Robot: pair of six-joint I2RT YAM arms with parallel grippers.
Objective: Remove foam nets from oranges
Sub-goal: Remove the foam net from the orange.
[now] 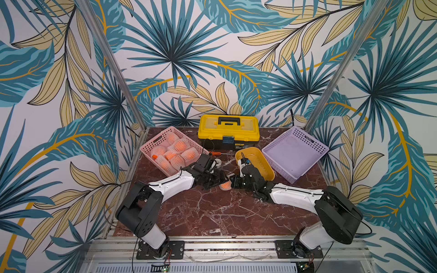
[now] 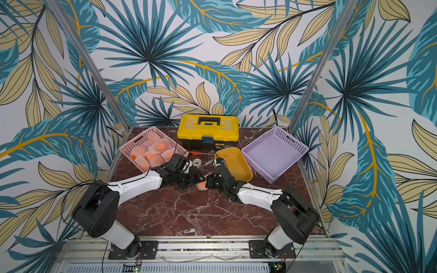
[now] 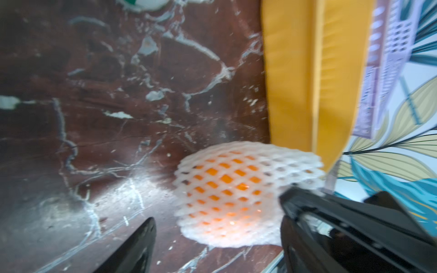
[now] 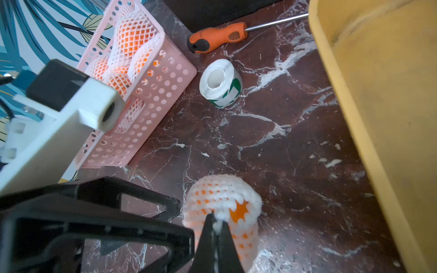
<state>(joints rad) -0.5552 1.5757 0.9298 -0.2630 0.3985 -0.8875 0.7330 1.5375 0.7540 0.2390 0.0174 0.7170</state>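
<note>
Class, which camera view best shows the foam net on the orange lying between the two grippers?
The left wrist view: the foam net is large, side-on, nearly whole, though blurred. The right wrist view shows its end pinched by the right gripper. In both top views it is only a small patch.

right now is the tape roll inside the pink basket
No, the tape roll lies on the table outside the pink basket, beside its corner.

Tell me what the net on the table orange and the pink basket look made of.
The net: soft white foam, matte, by its puffy diamond mesh stretched over the orange. The pink basket: probably rigid plastic, smooth slight sheen, with evenly punched round holes.
</note>
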